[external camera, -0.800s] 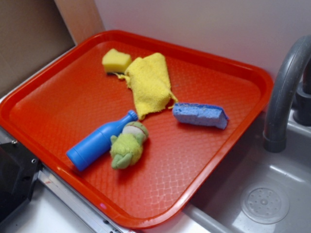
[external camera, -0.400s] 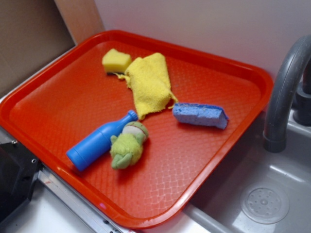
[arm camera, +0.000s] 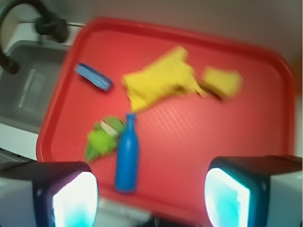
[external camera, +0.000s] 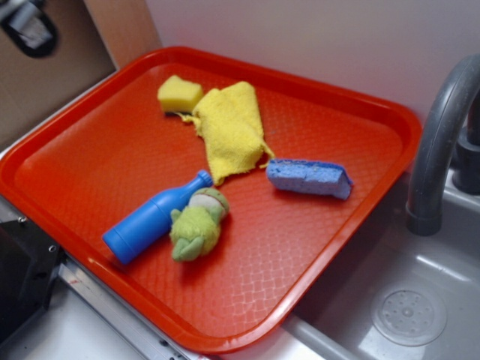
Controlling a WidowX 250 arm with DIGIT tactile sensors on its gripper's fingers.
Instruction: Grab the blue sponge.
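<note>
Claw (arm camera: 150, 196) gaping, well apart from blue sponge (external camera: 309, 178).

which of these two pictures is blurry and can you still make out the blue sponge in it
The wrist view is motion-blurred, yet the blue sponge still shows as a smeared strip on the red tray; the exterior view is sharp, showing the sponge's porous texture.

White wall (external camera: 315, 37), grey sink (external camera: 420, 292), dark curved faucet (external camera: 439, 142)
</note>
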